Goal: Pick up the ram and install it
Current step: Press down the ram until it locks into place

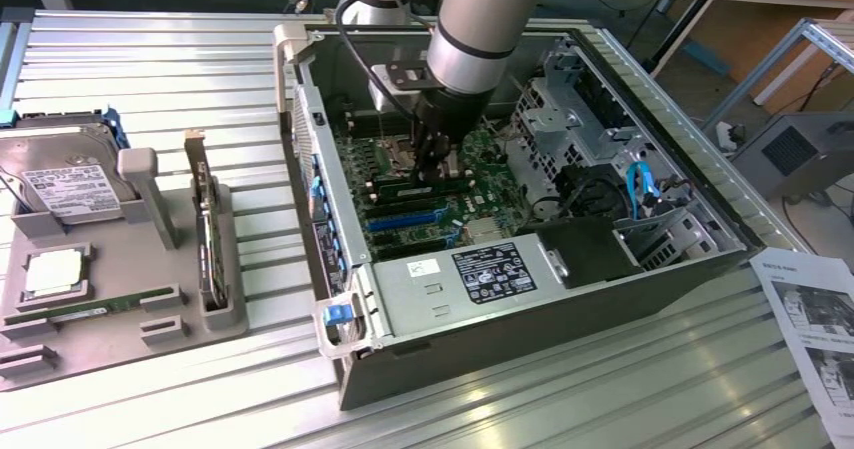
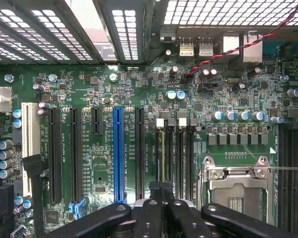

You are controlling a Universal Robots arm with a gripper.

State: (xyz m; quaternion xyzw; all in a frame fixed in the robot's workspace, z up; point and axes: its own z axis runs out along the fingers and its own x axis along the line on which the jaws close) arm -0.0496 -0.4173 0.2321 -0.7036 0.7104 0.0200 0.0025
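The ram [image 1: 100, 304] is in my gripper; another one, a long thin green stick, lies flat in a groove of the grey fixture tray [image 1: 134, 339] at the exterior view's left, far from the arm. My gripper [image 1: 434, 177] reaches down into the open computer case [image 1: 694, 184], with its tips at the motherboard's black memory slots [image 2: 175, 148]. In the wrist view the gripper [image 2: 161, 191] has its dark fingers [image 2: 149, 213] pressed together, shut, with the thin edge of the ram visible between them. They hover over about the middle of those slots, beside the empty processor socket [image 2: 236, 183]. Whether a stick sits in the slot beneath is hidden.
The tray also holds a hard drive [image 1: 74, 184], a square silver processor chip [image 1: 51, 272] and an upright dark expansion card [image 1: 207, 239]. Inside the case are the power supply [image 1: 467, 274], blue cables [image 1: 638, 184] and the drive cage. A printed sheet [image 1: 814, 319] lies at the right.
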